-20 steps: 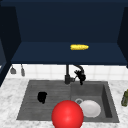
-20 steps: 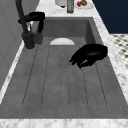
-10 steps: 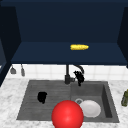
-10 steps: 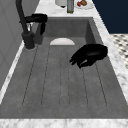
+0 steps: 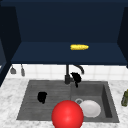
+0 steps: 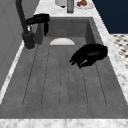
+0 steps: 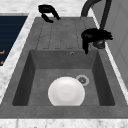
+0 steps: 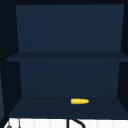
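My left hand point(image 5: 42, 97) hovers over the ribbed drainboard point(image 5: 32, 100) of the grey sink, fingers loosely relaxed and holding nothing; it shows large in the left side view point(image 6: 90, 55) and far off in the right side view point(image 7: 47, 11). My right hand point(image 5: 76, 78) hangs beside the dark faucet point(image 5: 67, 75), at its base, with fingers stretched toward the wall. A white plate point(image 5: 90, 108) lies in the basin by the drain point(image 7: 82, 80). A red ball point(image 5: 67, 115) floats close to the front camera. A yellow corn cob point(image 5: 79, 47) lies on the cabinet shelf.
A green bottle point(image 5: 124, 98) stands on the marble counter to the right of the sink. Two utensils point(image 5: 13, 70) hang on the tiled wall at the left. The dark blue cabinet above has two shelves point(image 8: 65, 57).
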`<act>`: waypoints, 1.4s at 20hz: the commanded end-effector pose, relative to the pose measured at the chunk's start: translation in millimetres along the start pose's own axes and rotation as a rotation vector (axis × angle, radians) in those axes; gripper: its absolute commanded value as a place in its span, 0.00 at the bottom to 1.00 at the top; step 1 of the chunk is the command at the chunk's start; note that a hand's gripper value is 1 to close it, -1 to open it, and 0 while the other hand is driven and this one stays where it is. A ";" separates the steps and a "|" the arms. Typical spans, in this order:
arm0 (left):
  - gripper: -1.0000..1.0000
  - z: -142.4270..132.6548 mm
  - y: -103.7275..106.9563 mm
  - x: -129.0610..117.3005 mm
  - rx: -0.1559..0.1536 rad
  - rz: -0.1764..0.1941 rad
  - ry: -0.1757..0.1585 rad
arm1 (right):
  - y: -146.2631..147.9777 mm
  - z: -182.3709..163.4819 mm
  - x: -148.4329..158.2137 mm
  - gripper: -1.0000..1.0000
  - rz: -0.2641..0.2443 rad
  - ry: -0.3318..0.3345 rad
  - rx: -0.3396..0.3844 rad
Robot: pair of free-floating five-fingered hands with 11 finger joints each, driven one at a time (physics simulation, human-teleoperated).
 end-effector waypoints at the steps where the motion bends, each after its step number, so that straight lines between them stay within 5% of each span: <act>1: 0.50 0.0 0.0 0.0 0.000 0.000 0.000 | -6.9 -16.6 -4.1 0.00 -0.005 -0.004 0.108; 6: 0.50 0.0 0.0 0.0 0.000 0.000 0.000 | -12.2 -38.4 -7.3 0.00 -0.059 0.006 0.212; 7: 0.50 0.0 0.0 0.0 0.000 0.000 0.000 | -12.6 -42.5 -8.1 1.00 -0.068 0.006 0.234; 11: 0.50 0.0 0.0 0.0 0.000 0.000 0.000 | -17.4 -55.9 -15.1 1.00 -0.091 0.008 0.293; 13: 0.50 0.0 0.0 0.0 0.000 0.000 0.000 | -21.7 -45.0 -25.9 1.00 -0.113 0.007 0.377; 22: 0.50 0.0 0.0 0.0 0.000 0.000 0.000 | -21.8 -47.0 -37.2 1.00 -0.210 -0.050 0.281; 28: 0.50 0.0 0.0 0.0 0.000 0.000 0.000 | -28.5 -62.2 -35.1 1.00 -0.169 -0.099 0.303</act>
